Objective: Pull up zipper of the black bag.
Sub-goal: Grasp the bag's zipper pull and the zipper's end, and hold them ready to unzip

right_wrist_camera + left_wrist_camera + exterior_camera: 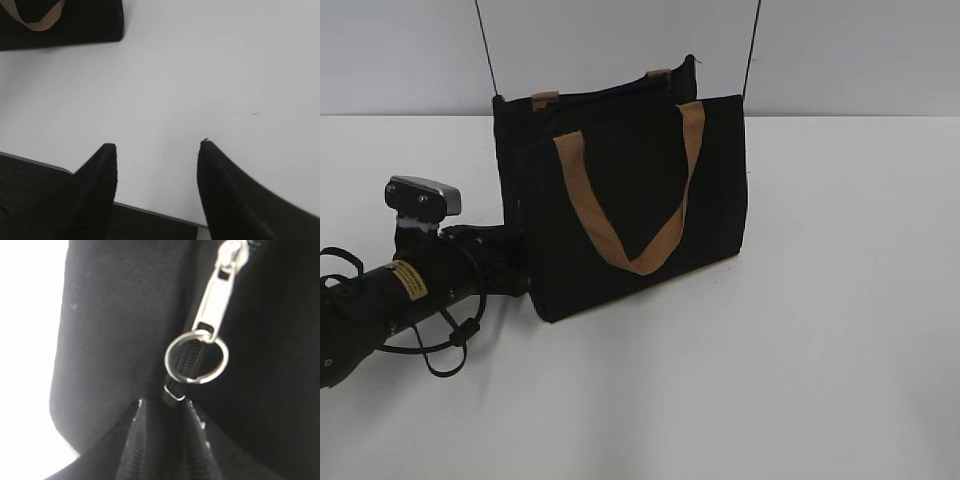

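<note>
While the black bag point(620, 200) stands upright on the white table point(800, 350), we see our left claw point(162, 407) pressed against its left side, tips nearly together just under the zipper point(210, 315) ring, not gripping it. Our right claw point(157, 155) hovers spread wide above the table, holding nothing.

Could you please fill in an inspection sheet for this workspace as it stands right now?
Surface: white table, bare around the bag.
Job's things: black bag upright, tan handles; zipper pull and ring hang at its side seam.
Clutter: nothing seen.
Grippers: left gripper at the bag's left end, fingertips nearly together just below the ring, grip unclear; right gripper open over bare table, away from the bag.
Cables: black cable loop on the left arm; two thin wires behind the bag.
Surroundings: plain wall.
</note>
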Tool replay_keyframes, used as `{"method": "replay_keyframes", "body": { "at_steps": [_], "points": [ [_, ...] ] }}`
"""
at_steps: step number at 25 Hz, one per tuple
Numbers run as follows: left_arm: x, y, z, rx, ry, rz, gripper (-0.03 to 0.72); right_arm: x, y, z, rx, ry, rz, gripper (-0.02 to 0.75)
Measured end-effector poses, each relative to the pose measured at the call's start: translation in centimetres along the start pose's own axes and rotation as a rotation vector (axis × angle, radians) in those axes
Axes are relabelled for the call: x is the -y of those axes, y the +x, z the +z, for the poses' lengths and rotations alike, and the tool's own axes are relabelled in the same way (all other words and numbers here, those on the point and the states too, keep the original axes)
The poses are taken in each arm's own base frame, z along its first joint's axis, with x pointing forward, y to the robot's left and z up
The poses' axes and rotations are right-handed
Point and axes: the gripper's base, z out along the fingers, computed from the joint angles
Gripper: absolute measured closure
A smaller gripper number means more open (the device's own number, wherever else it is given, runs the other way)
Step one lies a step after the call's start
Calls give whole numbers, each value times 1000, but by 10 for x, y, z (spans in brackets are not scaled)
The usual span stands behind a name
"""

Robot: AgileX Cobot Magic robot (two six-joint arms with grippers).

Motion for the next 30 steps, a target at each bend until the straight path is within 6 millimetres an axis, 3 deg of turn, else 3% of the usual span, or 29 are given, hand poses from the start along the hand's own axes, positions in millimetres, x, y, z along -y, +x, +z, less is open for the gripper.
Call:
{"method": "replay_keyframes", "body": {
  "at_steps": [30],
  "points": [
    [3,1,0,-6,34,3,484,0,0,0,0,0,0,340]
  ]
}}
